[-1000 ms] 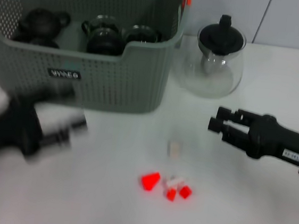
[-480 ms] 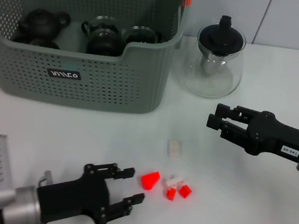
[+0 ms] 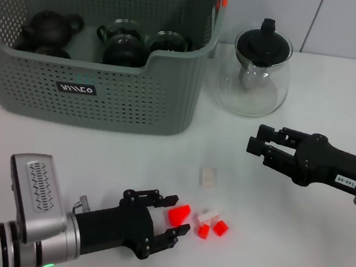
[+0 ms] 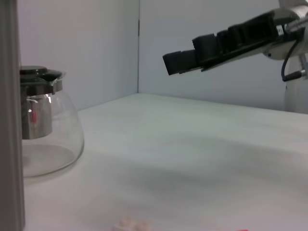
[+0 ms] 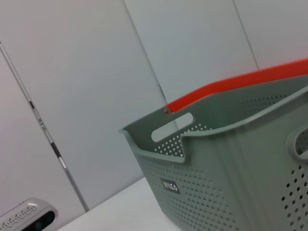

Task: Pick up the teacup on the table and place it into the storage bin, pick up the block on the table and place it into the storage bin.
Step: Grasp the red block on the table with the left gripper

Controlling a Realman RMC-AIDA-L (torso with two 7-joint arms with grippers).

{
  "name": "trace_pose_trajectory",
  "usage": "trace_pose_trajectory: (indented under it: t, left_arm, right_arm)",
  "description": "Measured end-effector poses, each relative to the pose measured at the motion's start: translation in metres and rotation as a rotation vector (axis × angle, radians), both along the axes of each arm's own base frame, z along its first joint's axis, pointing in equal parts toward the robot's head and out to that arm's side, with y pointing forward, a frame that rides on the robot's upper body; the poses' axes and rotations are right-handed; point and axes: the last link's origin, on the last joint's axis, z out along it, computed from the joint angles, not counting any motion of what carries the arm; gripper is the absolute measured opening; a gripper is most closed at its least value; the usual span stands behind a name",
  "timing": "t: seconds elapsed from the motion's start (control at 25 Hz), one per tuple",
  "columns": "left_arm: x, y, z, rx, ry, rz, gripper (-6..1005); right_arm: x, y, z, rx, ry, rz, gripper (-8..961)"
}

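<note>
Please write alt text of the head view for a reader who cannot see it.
The left hand, fingers open, reaches low over the white table toward a red block among small scattered blocks. Behind stand the storage bin holding dark teapots and a glass teapot; the right hand hovers on the right.

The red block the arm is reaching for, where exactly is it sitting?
In the head view the red block lies on the table near its front, between the left gripper's open fingertips, left of smaller blocks.
</note>
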Motion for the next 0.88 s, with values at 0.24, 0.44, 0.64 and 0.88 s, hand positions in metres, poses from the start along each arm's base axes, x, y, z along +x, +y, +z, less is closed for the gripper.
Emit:
trace_pose_trajectory:
  t: [0.24, 0.44, 0.64, 0.88]
  left_arm:
    - [-0.0002, 0.0025, 0.0007, 0.031, 0.003, -0.002, 508]
    - [-0.004, 0.0016, -0.0029, 0.038, 0.036, 0.0, 495]
    - [-0.0043, 0.0014, -0.0055, 0.034, 0.043, 0.009, 482]
    - [-0.0029, 0.0001, -0.0081, 0.037, 0.051, -0.009, 467]
  right_arm:
    - [-0.0004, 0.0003, 0.0, 0.0, 0.0, 0.001, 565]
    - [-0.0005, 0.0002, -0.0002, -0.001, -0.001, 0.002, 566]
    - [0.0001, -0.0003, -0.0002, -0.001, -0.001, 0.0, 567]
    - [0.0004, -0.0006, -0.0003, -0.002, -0.001, -0.001, 568]
